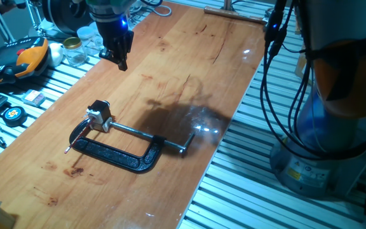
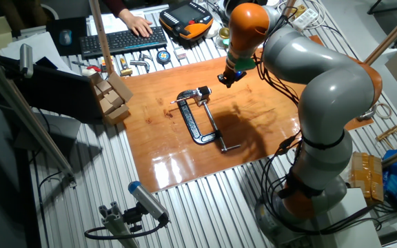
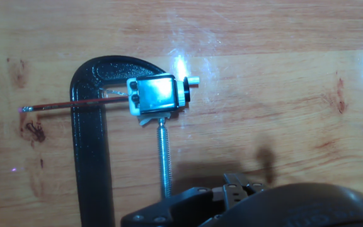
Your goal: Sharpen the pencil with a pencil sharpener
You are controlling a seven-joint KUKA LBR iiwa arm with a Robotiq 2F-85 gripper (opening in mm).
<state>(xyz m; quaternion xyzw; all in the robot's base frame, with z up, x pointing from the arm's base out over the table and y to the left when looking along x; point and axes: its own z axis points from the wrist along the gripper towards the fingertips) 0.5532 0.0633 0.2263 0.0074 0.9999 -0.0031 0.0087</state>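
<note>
In the hand view the pencil [image 3: 74,104] lies level across the wooden table [image 3: 263,38], its pale tip far left, the shaft crossing the black C-clamp [image 3: 90,157] and running into the pencil sharpener [image 3: 159,94]. The sharpener — a silver-faced block with a black end — sits inside the clamp's mouth, with the clamp's silver screw rod [image 3: 164,157] coming up to meet it from below. In one fixed view the clamp [image 1: 116,154] lies flat on the table with the sharpener [image 1: 99,114] at its left end and the pencil [image 1: 76,141] slanting out beside it. Up and to the right, the gripper [image 1: 118,57] hangs in the air — well apart from the sharpener, grasping nothing; its jaws are closed.
</note>
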